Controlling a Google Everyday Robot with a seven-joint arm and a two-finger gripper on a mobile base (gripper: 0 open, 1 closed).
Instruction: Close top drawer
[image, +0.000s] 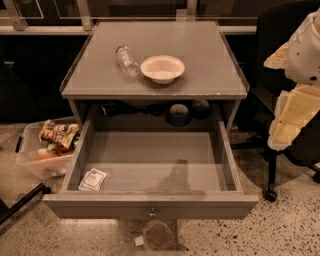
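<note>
Standing wide open, the drawer (100, 206) juts from the top tier of the cabinet (155, 60) toward the camera. Nothing of the closing looks done, and the whole push back in is left. Its long axis runs left to right, with the knob (152, 213) facing the camera. The gripper (286, 129) hangs at the right edge, well apart from it; it is open.

You see top drawer (150, 157) plain grey | gripper (287, 125) cream-yellow, at right edge beside drawer | arm (305, 45) white, black dots | bowl (162, 68) off-white | packet (93, 179) white | floor (290, 230) pale, dark speckles
</note>
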